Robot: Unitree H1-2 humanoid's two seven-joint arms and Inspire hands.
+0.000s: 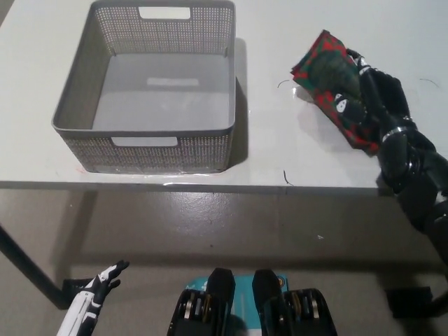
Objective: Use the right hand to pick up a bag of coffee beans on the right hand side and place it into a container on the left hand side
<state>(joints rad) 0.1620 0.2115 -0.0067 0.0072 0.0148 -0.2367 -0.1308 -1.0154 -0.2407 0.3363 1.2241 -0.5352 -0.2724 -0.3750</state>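
1. Gripping the bag, right hand is wrapped over its near end, at the right of the surface.
2. Bag well apart from basket, which sits at left.
3. Left hand hangs low below the surface edge, fingers spread, holding nothing.

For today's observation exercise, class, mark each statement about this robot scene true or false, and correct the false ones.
1. The grey basket holds nothing. True.
2. The red and green bag lies inside the basket. False: it is on the white table, right of the basket.
3. The black right hand is closed on the bag. True.
4. The white left hand rests on the table. False: it hangs low at the lower left, below the table edge.
5. The basket stands to the right of the bag. False: it stands to its left.
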